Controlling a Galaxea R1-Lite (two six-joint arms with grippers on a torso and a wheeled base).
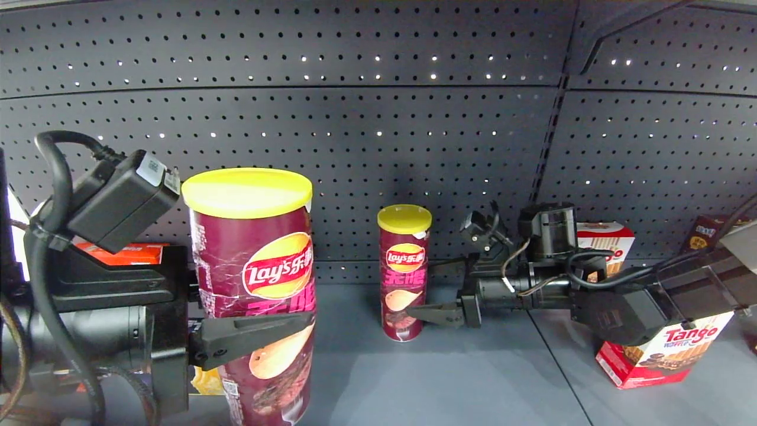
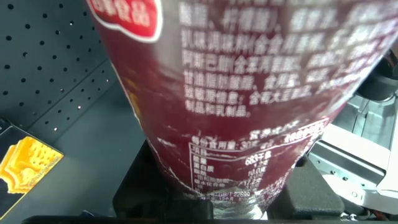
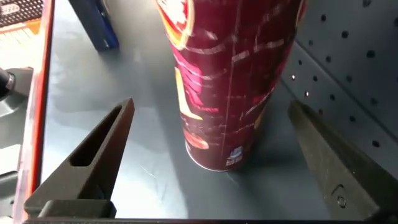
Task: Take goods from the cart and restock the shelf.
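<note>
Two maroon chips cans with yellow lids are in the head view. The near can (image 1: 254, 284) (image 2: 236, 74) is held upright over the shelf's front left, with my left gripper (image 1: 260, 331) (image 2: 224, 205) shut on its lower half. The far can (image 1: 404, 278) (image 3: 230, 81) stands on the grey shelf (image 1: 449, 378) close to the pegboard back wall. My right gripper (image 1: 434, 290) (image 3: 211, 106) is open with one finger on each side of that can, neither finger touching it.
A red-and-white wafer box (image 1: 668, 349) lies under the right arm, and a similar box (image 1: 606, 239) stands behind it. A brown box (image 1: 707, 231) is at the far right. An orange box (image 1: 121, 253) sits behind the left arm. The pegboard wall (image 1: 378, 118) closes the back.
</note>
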